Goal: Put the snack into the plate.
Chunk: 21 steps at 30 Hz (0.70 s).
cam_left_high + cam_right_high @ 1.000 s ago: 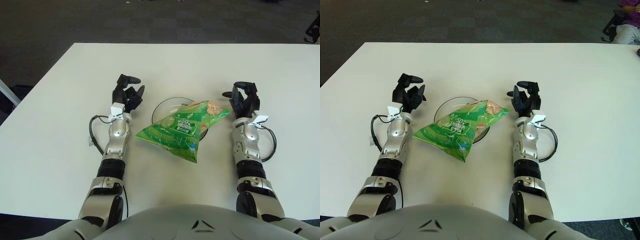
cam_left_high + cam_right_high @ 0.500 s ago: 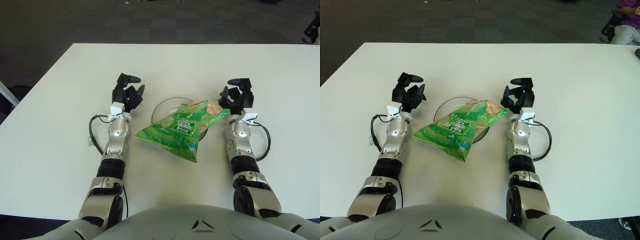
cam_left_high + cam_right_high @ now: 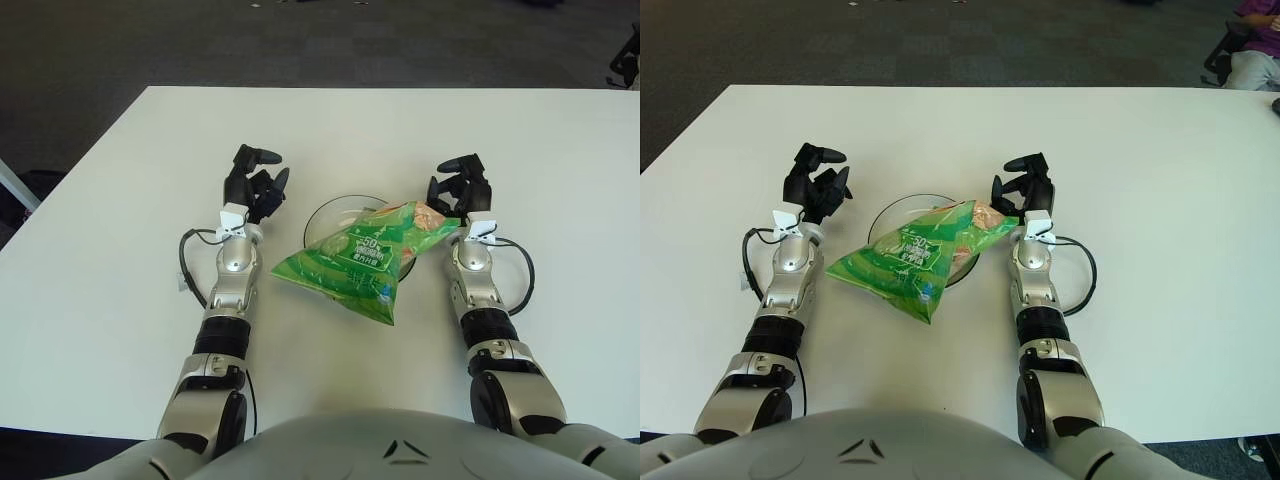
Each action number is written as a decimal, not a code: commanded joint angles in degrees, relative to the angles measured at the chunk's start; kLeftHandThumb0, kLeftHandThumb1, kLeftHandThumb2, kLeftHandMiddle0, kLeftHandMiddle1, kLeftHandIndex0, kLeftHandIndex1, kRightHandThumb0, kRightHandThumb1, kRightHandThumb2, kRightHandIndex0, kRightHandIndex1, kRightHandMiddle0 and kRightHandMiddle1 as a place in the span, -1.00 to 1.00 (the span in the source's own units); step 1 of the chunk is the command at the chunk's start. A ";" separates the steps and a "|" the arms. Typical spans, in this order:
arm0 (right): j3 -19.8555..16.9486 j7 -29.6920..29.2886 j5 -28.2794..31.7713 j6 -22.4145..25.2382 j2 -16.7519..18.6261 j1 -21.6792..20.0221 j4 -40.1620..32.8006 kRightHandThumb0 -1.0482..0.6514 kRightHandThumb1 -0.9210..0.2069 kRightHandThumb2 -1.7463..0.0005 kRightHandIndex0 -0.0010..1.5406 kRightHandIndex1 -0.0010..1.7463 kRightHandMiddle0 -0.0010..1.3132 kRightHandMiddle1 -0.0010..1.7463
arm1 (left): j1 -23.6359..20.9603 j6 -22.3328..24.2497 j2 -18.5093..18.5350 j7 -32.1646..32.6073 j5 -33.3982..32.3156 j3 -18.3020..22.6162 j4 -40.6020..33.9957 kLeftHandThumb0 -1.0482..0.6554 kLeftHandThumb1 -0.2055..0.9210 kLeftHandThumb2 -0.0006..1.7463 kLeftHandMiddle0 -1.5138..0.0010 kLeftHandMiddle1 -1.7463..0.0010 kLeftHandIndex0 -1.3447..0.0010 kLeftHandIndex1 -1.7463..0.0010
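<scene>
A green snack bag [image 3: 362, 260] lies across a clear glass plate [image 3: 325, 215] at the table's middle, covering most of it and hanging over its near edge. My right hand [image 3: 456, 188] is just right of the bag's upper right corner, fingers curled, close to it and holding nothing. My left hand [image 3: 254, 183] rests on the table to the left of the plate, fingers relaxed and empty.
The white table [image 3: 120, 250] stretches wide on both sides. A black cable loops beside each wrist, on the left [image 3: 186, 262] and on the right [image 3: 522, 285]. Dark carpet lies beyond the far edge.
My right hand has swung left toward the bag's right corner, and its forearm now leans inward. The bag, plate and left hand have not moved.
</scene>
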 commanded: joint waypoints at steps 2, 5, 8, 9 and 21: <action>0.59 0.61 -0.69 2.34 -1.16 2.55 -0.30 0.07 -0.22 -0.26 -0.17 1.00 -0.40 0.95 | -0.20 0.50 -0.01 0.10 -0.02 0.12 0.02 -0.19 0.98 -0.66 -0.25 -1.00 0.32 -0.71; 1.00 1.28 -0.43 3.39 -1.58 2.73 -1.00 -0.12 -0.49 -0.03 -0.01 1.00 -0.46 0.98 | -0.22 0.50 -0.03 0.12 0.02 0.10 0.08 -0.19 0.98 -0.65 -0.25 -1.00 0.32 -0.71; 1.65 2.39 -0.61 4.83 -2.27 3.10 -1.97 -0.18 -0.57 0.04 0.04 1.00 -0.48 0.99 | -0.21 0.44 -0.03 0.14 0.10 0.07 0.19 -0.19 0.98 -0.65 -0.25 -1.00 0.32 -0.71; 1.79 2.59 -0.68 5.19 -2.43 3.22 -2.24 -0.19 -0.59 0.05 0.05 1.00 -0.48 1.00 | -0.18 0.42 -0.05 0.15 0.13 0.06 0.20 -0.19 0.98 -0.65 -0.25 -1.00 0.32 -0.71; 2.77 2.55 -1.25 7.12 -3.32 3.59 -3.64 -0.21 -0.57 0.04 0.10 1.00 -0.47 1.00 | -0.15 0.35 -0.02 0.08 0.19 0.01 0.27 -0.19 0.97 -0.64 -0.24 -1.00 0.32 -0.72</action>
